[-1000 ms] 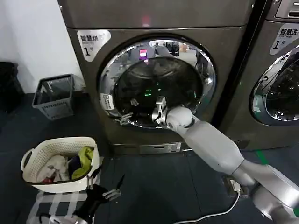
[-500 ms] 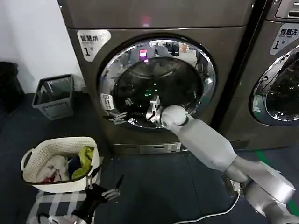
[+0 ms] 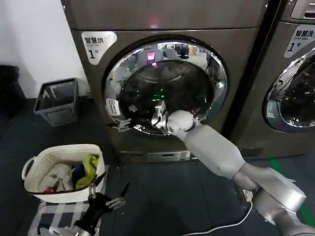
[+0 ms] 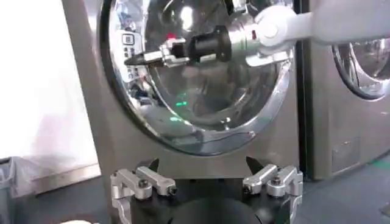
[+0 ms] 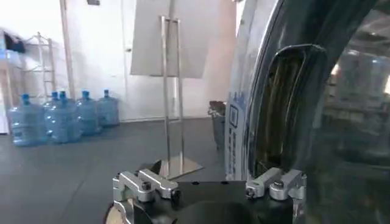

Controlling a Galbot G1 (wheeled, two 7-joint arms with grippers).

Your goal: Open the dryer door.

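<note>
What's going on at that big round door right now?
Right hand at the dryer door, low on its chrome rim. Left hand idle beside laundry basket. Door looks shut. Nothing blocking.

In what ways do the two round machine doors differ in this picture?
The dryer door shows whole, while the neighbouring door is cut off by the picture's edge. The right end effector reaches along the dryer door's lower part; nothing is at the neighbouring door. Both have a shiny chrome rim and dark glass.
</note>
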